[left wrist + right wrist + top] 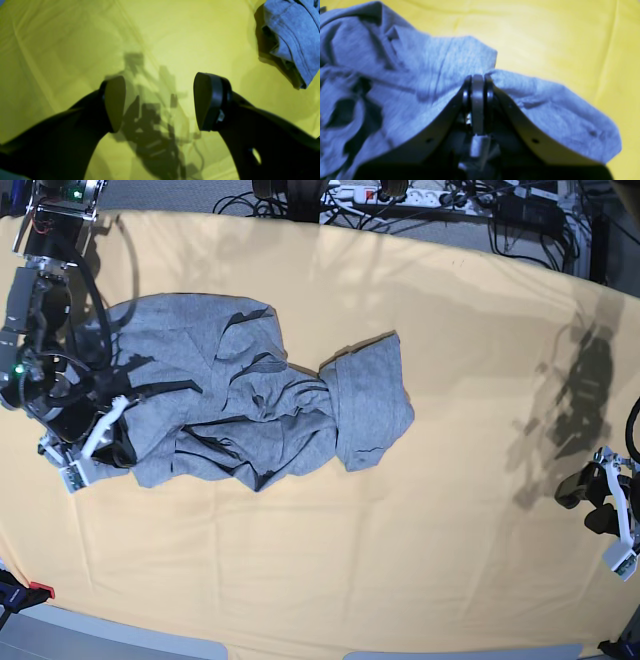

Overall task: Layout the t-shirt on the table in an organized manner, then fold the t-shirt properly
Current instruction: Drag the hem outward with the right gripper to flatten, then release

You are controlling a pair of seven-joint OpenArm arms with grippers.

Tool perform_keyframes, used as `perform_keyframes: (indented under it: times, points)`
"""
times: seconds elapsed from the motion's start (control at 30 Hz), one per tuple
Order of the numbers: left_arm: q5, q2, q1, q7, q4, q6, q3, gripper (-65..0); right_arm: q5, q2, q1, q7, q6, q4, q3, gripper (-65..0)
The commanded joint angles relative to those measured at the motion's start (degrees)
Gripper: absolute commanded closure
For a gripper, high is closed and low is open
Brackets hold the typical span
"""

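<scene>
The heather-grey t-shirt (250,400) lies crumpled on the left half of the yellow-orange table (450,560); no lettering shows. My right gripper (112,442) is at the shirt's left edge. In the right wrist view its jaws (478,83) are shut on a fold of the grey fabric (427,65), which spreads out to either side of the fingertips. My left gripper (583,502) is far from the shirt, near the table's right edge. In the left wrist view it (160,102) is open and empty above bare cloth, with a bunched bit of the shirt (292,37) at the top right.
Cables and power strips (400,194) lie beyond the table's far edge. The table's front edge (300,650) runs along the bottom of the base view. An arm's shadow (580,400) falls on the cloth at the right.
</scene>
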Motion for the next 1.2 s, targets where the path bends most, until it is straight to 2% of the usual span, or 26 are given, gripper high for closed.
perform_keyframes:
  times: [0.0, 0.13, 0.27, 0.3, 0.4, 0.43, 0.53, 0.63, 0.7, 0.83, 0.87, 0.97, 1.07, 1.17]
  points:
    - [-0.4, -1.2, -1.7, -0.4, 0.5, 0.5, -0.6, -43.2, -1.5, 0.9, 1.9, 2.6, -1.0, 0.5, -1.3, 0.0]
    - [-0.2, -1.2, -1.7, -0.2, 0.4, 0.4, -0.6, -43.2, -9.4, 0.9, 6.5, 4.1, -4.4, -2.0, -6.7, 0.0]
    - [0.8, -1.2, -1.7, -0.2, 0.2, 0.5, -0.6, -43.2, -10.2, 1.0, 12.2, 4.1, -4.6, -7.8, -8.0, 0.0]
    - [0.9, -1.2, -1.7, -0.2, 0.2, 0.5, -0.6, -43.2, -10.4, 1.0, 13.7, 4.2, -6.8, -9.7, -8.0, 0.0]
    - [0.8, -1.1, -1.7, -0.6, 0.2, 0.5, -0.6, -43.2, -12.0, 1.0, 18.8, 5.5, -23.3, -17.3, -8.0, 0.0]
    - [0.8, -1.1, -1.7, -0.6, 0.2, 0.5, -0.6, -43.2, -13.0, 1.0, 20.4, 5.9, -25.6, -20.2, -7.9, 0.0]
    - [0.6, -1.1, -1.7, -0.6, 0.2, 0.5, -0.6, -43.2, -15.3, 1.0, 25.0, 5.8, -27.1, -27.6, -7.8, -0.9]
    - [0.6, -1.1, -1.7, -0.8, 0.2, 0.5, -0.6, -43.2, -15.8, 1.0, 27.9, 5.5, -28.4, -31.3, -7.8, -9.6]
    - [0.5, -1.1, -1.7, -0.9, 0.2, 0.5, -0.6, -43.2, -15.7, 1.0, 28.8, 5.1, -28.2, -31.3, -7.8, -17.3]
    - [0.5, -1.1, -1.7, -1.1, 0.2, 1.1, -0.6, -43.2, -15.7, 1.2, 30.9, 3.1, -25.2, -31.3, -7.8, -35.2]
    - [0.6, -1.1, -1.7, -1.1, 0.2, 1.1, -0.6, -43.2, -15.7, 1.3, 31.8, 2.2, -24.5, -31.1, -7.8, -37.4]
    - [0.6, -1.1, -1.7, -1.8, 0.2, 1.1, -0.6, -43.2, -13.0, 2.4, 32.8, -0.1, -22.6, -29.1, -7.8, -37.7]
    - [0.5, -1.1, -1.7, -2.2, 0.2, 1.1, -0.6, -43.2, -6.3, 3.9, 32.4, -3.6, -16.3, -24.8, -7.8, -37.7]
    - [0.0, -1.1, -1.7, -2.1, 0.2, 1.1, -0.6, -43.2, 2.4, 4.1, 30.8, -10.0, -6.0, -20.3, -7.8, -37.7]
